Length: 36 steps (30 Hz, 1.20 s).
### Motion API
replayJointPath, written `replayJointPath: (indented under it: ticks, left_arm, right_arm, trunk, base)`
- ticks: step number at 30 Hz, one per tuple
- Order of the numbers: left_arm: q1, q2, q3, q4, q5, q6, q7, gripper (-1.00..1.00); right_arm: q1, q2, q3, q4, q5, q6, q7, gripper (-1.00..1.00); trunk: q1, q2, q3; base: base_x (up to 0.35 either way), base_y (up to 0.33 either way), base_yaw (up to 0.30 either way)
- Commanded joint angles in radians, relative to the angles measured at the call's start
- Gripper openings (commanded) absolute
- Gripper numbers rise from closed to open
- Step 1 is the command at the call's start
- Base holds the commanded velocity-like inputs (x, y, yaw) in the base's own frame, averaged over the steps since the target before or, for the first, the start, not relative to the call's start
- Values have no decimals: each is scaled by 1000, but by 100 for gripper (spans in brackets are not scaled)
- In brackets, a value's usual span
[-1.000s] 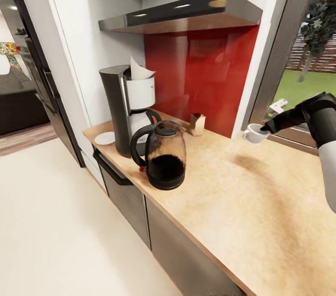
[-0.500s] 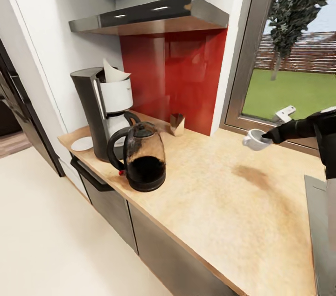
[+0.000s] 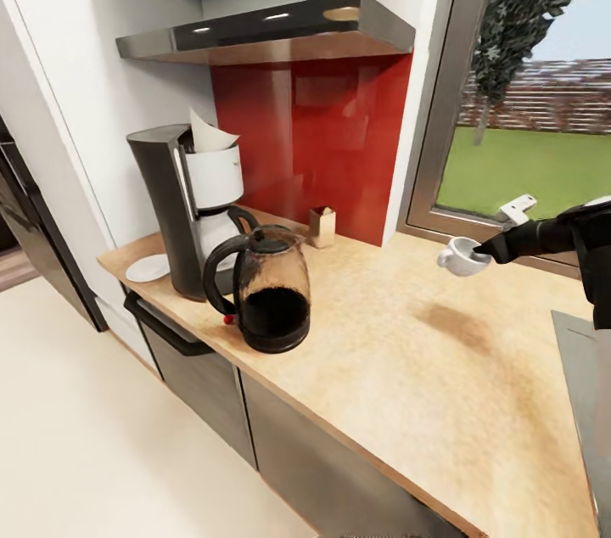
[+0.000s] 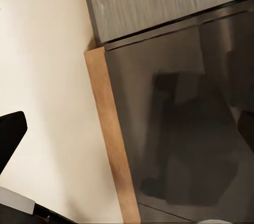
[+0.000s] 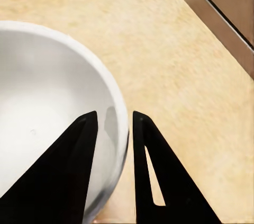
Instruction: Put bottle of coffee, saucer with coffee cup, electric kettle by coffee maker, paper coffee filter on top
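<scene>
Inside right wrist view: pincer fingers straddle cup rim.

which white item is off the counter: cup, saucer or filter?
The cup: the right gripper holds it by the rim above the counter. The saucer lies on it.

White coffee cup; black right tool; speckled tan surface; black-and-white coffee maker; smoky dark-based electric kettle; white saucer; glossy red backsplash.
</scene>
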Motion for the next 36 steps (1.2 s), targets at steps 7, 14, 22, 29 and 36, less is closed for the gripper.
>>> replayJointPath:
  ticks: [7,14,22,29,36]
  left_arm:
    - [0,0,-1,-1,6,8,-3,100]
    - [0,0,-1,-1,6,8,-3,100]
    - [0,0,-2,-1,6,7,-3,100]
    - [0,0,-3,-1,6,7,-3,100]
    - [0,0,-1,-1,6,7,-3,100]
  right_arm:
    - [-1,1,0,-1,9,9,11,-100]
    - [-1,1,0,-1,9,10,11,-100]
    - [-1,1,0,-1,9,10,11,-100]
    - [0,1,0,0,9,9,11,-100]
    - [0,1,0,1,9,9,12,-100]
  trunk:
    - [0,-1,1]
    - [0,-1,5]
    - [0,-1,8]
    - [0,-1,11]
    - [0,-1,15]
  base:
    - [-210,175,-98]
    - [-205,171,-151]
    - [-14,147,-130]
    - [-1,300,-155]
    - [-141,271,-257]
